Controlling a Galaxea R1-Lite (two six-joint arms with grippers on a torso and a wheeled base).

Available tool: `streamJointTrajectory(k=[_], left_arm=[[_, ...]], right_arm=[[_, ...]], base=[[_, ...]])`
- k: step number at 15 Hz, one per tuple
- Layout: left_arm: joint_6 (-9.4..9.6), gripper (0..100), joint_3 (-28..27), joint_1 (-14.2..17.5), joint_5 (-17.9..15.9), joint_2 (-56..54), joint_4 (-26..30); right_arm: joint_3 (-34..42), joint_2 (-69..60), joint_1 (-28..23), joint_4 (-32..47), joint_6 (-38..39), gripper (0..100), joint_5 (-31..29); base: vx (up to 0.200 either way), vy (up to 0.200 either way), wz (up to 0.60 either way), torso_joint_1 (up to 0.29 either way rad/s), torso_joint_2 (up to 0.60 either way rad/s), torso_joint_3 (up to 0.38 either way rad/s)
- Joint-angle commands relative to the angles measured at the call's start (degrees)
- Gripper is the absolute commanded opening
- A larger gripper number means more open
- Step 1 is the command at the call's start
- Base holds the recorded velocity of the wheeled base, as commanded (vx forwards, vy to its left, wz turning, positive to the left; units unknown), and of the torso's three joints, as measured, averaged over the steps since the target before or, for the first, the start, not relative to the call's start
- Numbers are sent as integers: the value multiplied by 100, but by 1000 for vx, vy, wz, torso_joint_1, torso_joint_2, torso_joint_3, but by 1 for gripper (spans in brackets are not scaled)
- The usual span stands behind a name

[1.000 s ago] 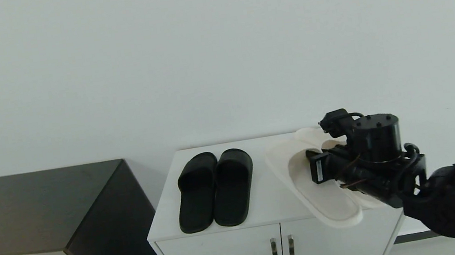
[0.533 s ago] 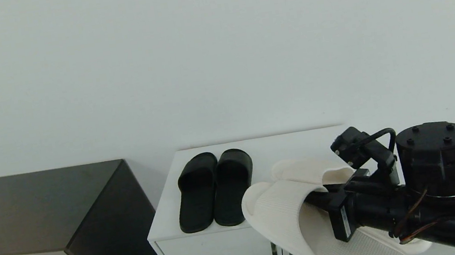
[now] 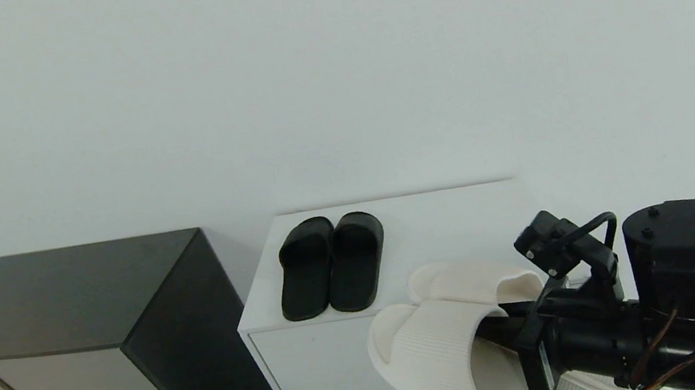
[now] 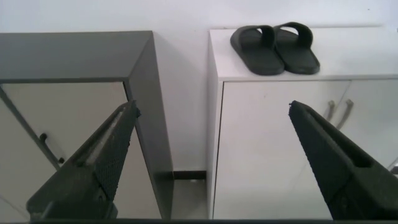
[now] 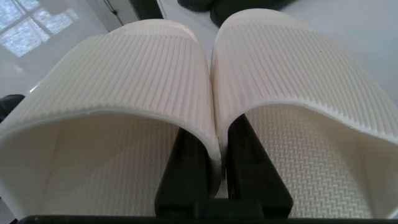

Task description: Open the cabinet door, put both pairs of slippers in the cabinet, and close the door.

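A pair of black slippers [image 3: 332, 264] lies side by side on the left part of the white cabinet's top [image 3: 454, 224]. My right gripper [image 3: 494, 327] hangs in front of the cabinet, off its top, shut on the pair of white ribbed slippers [image 3: 432, 339]. Its fingers [image 5: 186, 168] pinch the two inner strap edges of the white slippers [image 5: 214, 93] together. In the left wrist view my left gripper [image 4: 211, 165] stands open and holds nothing, low in front of the cabinet, whose doors [image 4: 273, 143] are closed. The black slippers [image 4: 277, 48] sit above it.
A dark-topped drawer unit [image 3: 62, 296] stands directly left of the white cabinet, with a narrow gap between them [image 4: 186, 149]. Two door handles [image 4: 339, 113] sit at the middle of the cabinet front. A plain white wall is behind.
My right gripper lifted the white slippers off the cabinet top and drew them back, toward the camera. The head view has shifted as well, so the cabinet looks smaller and higher.
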Motion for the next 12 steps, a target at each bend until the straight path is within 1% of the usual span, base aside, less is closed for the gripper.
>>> streamJointTrajectory(k=[1, 5, 7, 11, 12], left_arm=[[-1, 100, 0, 0, 2, 7, 1], [-1, 100, 0, 0, 2, 7, 1], [-1, 100, 0, 0, 2, 7, 1], [8, 100, 0, 0, 11, 7, -7], [-9, 100, 0, 0, 11, 7, -7]], right_arm=[[82, -7, -1, 0, -14, 0, 26], [126, -51, -9, -9, -5, 0, 237], [135, -60, -9, -9, -5, 0, 237], [179, -69, -1, -9, -5, 0, 325], [188, -69, -1, -9, -14, 0, 325]], base=[[0, 0, 0, 0, 0, 0], [0, 0, 0, 0, 0, 0], [0, 0, 0, 0, 0, 0], [0, -200, 0, 4, 2, 2], [0, 0, 0, 0, 0, 0]])
